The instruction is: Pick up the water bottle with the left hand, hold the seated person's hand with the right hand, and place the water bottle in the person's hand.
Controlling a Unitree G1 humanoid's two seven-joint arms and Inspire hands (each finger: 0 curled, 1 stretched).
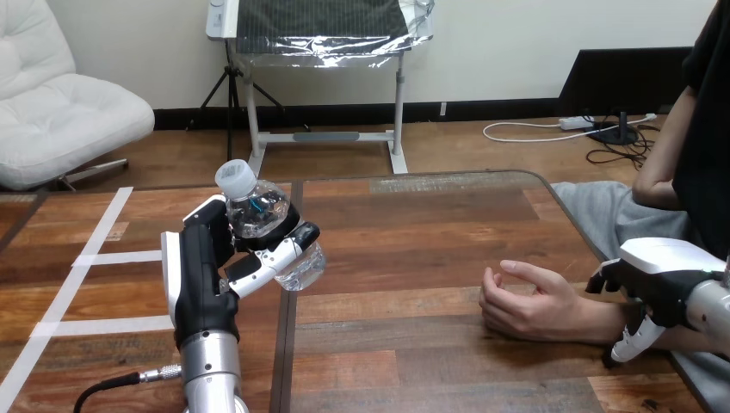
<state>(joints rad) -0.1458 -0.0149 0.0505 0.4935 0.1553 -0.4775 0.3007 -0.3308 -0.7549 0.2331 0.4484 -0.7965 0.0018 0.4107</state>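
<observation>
— Over the left part of the table you have the left hand up off the wood, with fingers and thumb wrapped round the water bottle.
— How does the bottle sit?
— It's tilted. Its cap leans up and to the left and its base points down to the right. It is clear plastic and touches nothing but your hand.
— And at the right?
— At the right edge your right hand lies over the person's wrist. Its fingers are over the far side and its thumb is on the near side, still open round the wrist.
— The person's hand?
— The person's hand rests on the table just left of your right hand. It lies on its side with fingers loosely curled and nothing in it. Your bottle is well apart from it, off to its left and higher.
— What of the surface?
— You are over brown wooden planks with the grain running across. A dark seam runs from the far edge toward you, below the bottle. Strips of white tape cross the boards at the left, beside your left arm. The table's far right corner is rounded.
</observation>
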